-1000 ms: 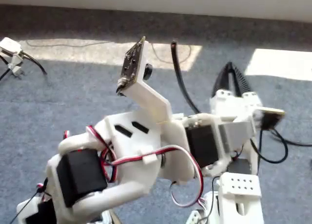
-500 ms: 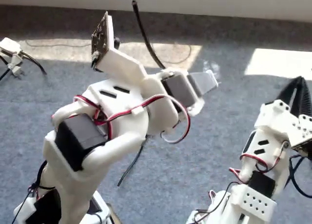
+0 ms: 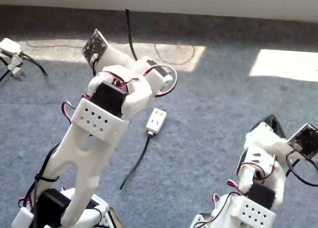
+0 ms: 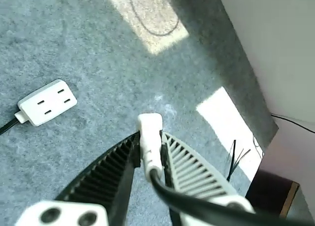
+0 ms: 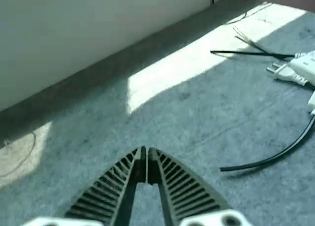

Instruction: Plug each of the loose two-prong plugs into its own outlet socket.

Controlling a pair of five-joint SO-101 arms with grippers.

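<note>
The left end effector (image 4: 150,149) is shown clamped on a white two-prong plug (image 4: 149,125), which is held above the grey carpeted floor (image 4: 98,48) with its black cord (image 4: 170,195) trailing back. The white outlet block (image 4: 47,102) is laid nearby, sockets up. The right end effector (image 5: 146,159) is pressed together on nothing. Another loose plug (image 5: 285,73) and a black cable (image 5: 266,161) are seen well apart from it.
</note>
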